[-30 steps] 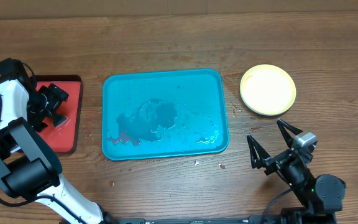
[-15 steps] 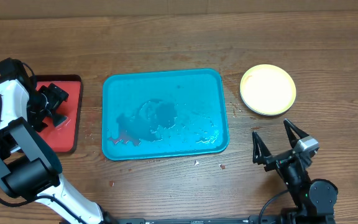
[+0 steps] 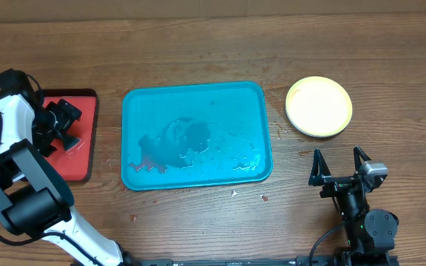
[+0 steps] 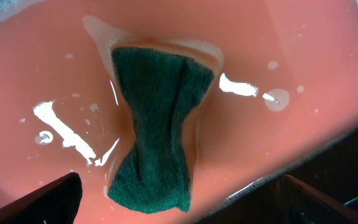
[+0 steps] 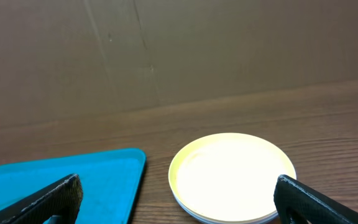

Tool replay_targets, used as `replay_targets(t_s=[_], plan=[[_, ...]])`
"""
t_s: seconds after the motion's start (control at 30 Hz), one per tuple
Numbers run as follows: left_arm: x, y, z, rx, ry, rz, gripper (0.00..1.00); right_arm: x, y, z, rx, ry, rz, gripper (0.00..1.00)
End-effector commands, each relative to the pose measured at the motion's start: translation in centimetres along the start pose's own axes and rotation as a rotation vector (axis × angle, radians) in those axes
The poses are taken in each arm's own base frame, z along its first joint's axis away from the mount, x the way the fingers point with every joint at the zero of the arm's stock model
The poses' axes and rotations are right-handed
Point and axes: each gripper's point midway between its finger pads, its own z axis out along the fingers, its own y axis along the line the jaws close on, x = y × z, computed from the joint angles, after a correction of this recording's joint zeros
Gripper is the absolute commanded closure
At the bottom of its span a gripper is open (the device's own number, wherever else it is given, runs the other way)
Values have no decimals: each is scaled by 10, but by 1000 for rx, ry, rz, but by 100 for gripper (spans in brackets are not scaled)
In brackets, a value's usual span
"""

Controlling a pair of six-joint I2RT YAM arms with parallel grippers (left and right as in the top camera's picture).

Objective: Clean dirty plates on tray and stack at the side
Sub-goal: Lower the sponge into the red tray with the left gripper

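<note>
The teal-blue tray (image 3: 196, 134) lies mid-table, wet, with no plates on it; it also shows in the right wrist view (image 5: 48, 183). The plates (image 3: 318, 106) are stacked to its right, the yellow-green rimmed one on top, also in the right wrist view (image 5: 232, 177); the ones beneath barely show. My right gripper (image 3: 339, 164) is open and empty, in front of the stack and clear of it. My left gripper (image 3: 59, 125) is open over a green sponge (image 4: 157, 124) lying on the red tray (image 4: 303, 56), not touching it.
The small red tray (image 3: 83, 148) with dark rim sits at the far left, wet. Water pools on the teal tray. Small crumbs lie on the wood near the teal tray's front right corner (image 3: 263, 197). A brown wall rises behind the table.
My right gripper has moved to the right and down, turning to face the plate stack. The left arm, tray and plates have not moved.
</note>
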Motion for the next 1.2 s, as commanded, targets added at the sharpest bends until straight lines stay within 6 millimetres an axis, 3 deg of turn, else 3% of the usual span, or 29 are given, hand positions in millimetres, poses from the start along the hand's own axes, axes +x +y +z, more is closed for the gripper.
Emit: replay_targets(t_s=[0.0, 0.83, 0.97, 1.17], plan=[[-3, 1, 3, -2, 3, 3, 0, 0, -1, 0, 9, -10, -4, 0], [-4, 0, -1, 3, -7, 3, 0, 0, -1, 0, 9, -11, -4, 0], [-9, -4, -22, 29, -56, 6, 0, 0, -1, 0, 9, -11, -4, 0], [-16, -11, -79, 96, -184, 14, 0, 0, -1, 0, 9, -11, -4, 0]])
